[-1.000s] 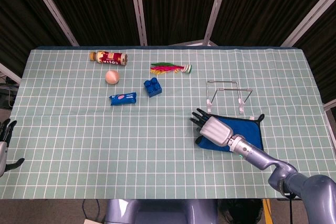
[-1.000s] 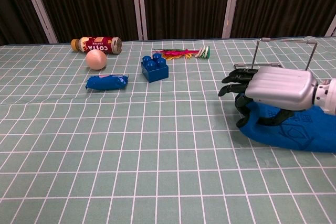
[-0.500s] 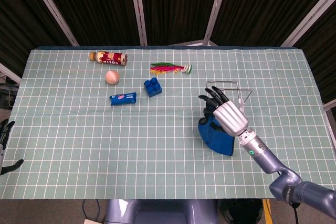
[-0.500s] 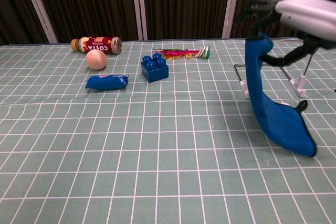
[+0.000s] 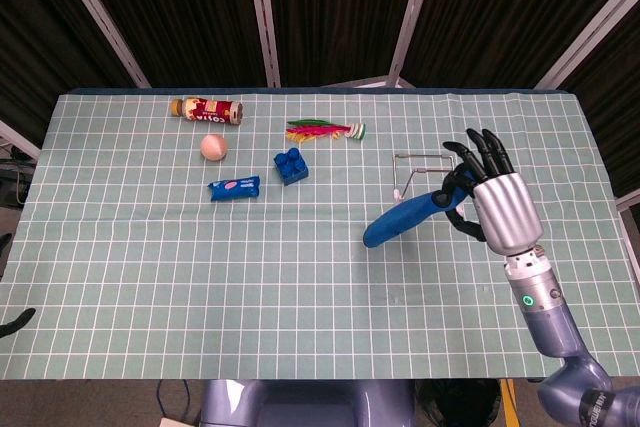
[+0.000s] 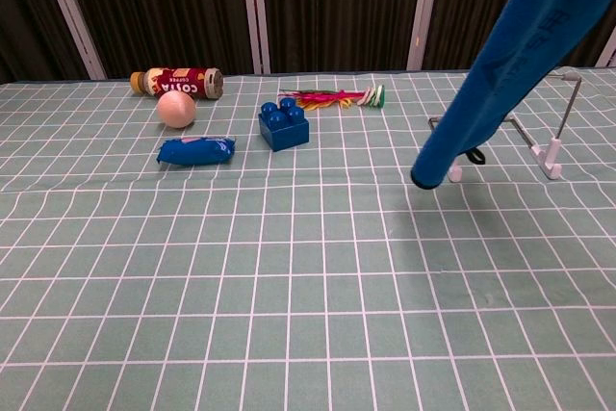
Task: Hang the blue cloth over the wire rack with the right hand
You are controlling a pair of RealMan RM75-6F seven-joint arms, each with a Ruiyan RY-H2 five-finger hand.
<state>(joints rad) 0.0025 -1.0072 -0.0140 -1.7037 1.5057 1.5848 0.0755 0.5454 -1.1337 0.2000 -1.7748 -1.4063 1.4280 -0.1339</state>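
My right hand is raised above the table and grips one end of the blue cloth. The cloth trails down and to the left from the hand, clear of the table. In the chest view the blue cloth hangs as a long diagonal band from the top right corner, and the hand itself is out of frame. The wire rack stands just behind and left of the hand, partly hidden by hand and cloth; its right post and white feet show behind the cloth. Only a dark tip of my left hand shows at the left edge.
At the back left of the checked tablecloth lie a coffee bottle, a peach ball, a blue packet, a blue toy block and a colourful feathered toy.
My right hand has risen and swung right, lifting the cloth fully off the table; it now hangs in the air beside the rack. The left hand has slid almost out of view.
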